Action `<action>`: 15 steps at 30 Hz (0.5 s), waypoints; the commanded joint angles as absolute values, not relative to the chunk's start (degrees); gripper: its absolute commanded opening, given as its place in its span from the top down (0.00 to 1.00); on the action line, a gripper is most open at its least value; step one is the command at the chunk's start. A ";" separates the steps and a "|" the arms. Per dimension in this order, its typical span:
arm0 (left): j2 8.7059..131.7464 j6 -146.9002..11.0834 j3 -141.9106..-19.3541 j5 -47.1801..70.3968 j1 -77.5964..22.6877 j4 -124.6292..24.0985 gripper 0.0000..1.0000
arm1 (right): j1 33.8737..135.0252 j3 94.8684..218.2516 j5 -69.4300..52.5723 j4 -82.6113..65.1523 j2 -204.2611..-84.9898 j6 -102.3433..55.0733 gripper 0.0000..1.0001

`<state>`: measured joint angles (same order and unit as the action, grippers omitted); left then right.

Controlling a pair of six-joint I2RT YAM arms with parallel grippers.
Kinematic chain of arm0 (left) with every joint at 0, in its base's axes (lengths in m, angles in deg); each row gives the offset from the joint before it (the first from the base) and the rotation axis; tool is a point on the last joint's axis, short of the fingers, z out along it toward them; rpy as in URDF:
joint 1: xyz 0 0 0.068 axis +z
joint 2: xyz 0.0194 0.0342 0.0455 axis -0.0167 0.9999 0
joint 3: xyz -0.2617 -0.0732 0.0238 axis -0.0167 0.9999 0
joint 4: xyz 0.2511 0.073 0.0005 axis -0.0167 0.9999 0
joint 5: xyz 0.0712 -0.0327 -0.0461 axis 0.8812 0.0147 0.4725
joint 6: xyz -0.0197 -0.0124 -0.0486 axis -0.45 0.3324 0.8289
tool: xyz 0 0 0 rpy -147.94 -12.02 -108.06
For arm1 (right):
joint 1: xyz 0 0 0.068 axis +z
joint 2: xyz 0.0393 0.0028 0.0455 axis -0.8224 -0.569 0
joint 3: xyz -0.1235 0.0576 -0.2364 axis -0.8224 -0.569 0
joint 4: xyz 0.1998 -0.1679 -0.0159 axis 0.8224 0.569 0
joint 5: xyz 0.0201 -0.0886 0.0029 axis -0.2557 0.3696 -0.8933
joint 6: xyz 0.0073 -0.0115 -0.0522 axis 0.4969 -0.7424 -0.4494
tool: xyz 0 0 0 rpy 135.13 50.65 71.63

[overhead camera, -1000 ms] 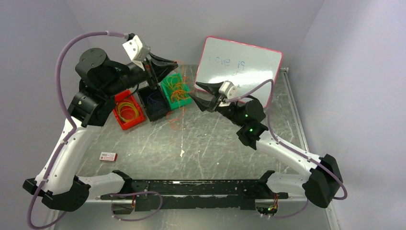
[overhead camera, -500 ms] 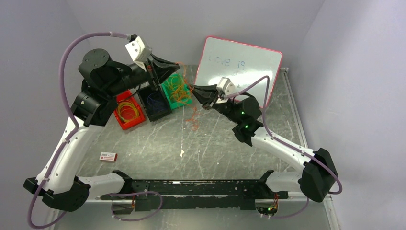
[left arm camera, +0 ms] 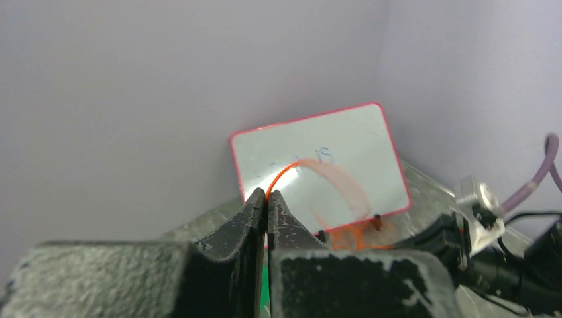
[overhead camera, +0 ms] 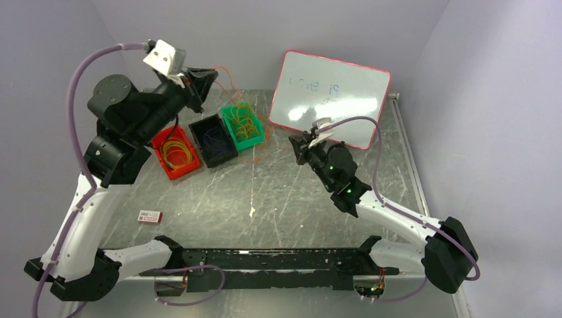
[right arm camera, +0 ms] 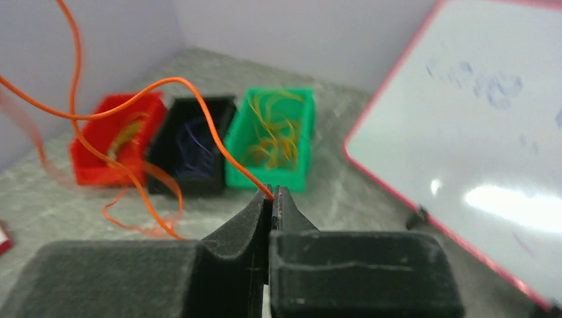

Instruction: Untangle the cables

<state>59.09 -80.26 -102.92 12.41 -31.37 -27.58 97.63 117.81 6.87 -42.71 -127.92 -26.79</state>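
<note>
A thin orange cable (overhead camera: 232,81) is strung between my two grippers above the bins. My left gripper (overhead camera: 211,74) is raised at the back left and is shut on one part of it; in the left wrist view the orange cable (left arm camera: 285,173) curves up out of the shut tips (left arm camera: 267,195). My right gripper (overhead camera: 296,140) is low in front of the whiteboard. It is shut on the orange cable (right arm camera: 199,112), which leaves the tips (right arm camera: 272,191) and arcs left, with slack loops over the table. More cables lie coiled in the bins.
Three bins stand in a row at the back left: a red bin (overhead camera: 175,154) with yellow loops, a black bin (overhead camera: 212,140) with dark blue ones, a green bin (overhead camera: 243,126) with orange-yellow ones. A whiteboard (overhead camera: 329,96) leans against the back wall. A small card (overhead camera: 150,216) lies near left.
My right gripper has shut on the orange cable and drawn back to the right. My left gripper has lifted up and to the left with the cable, pulling it out longer.
</note>
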 commanded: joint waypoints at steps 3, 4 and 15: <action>56.55 -82.22 -106.38 27.88 -31.01 -26.27 0.93 | 96.72 112.61 23.90 -29.78 -125.31 -20.80 1.00; 56.48 -82.43 -106.64 29.03 -30.99 -25.92 0.93 | 96.40 111.96 24.54 -29.04 -125.13 -20.04 1.00; 56.16 -85.33 -108.97 39.69 -31.01 -23.39 0.93 | 95.99 108.68 26.72 -23.02 -122.60 -17.64 1.00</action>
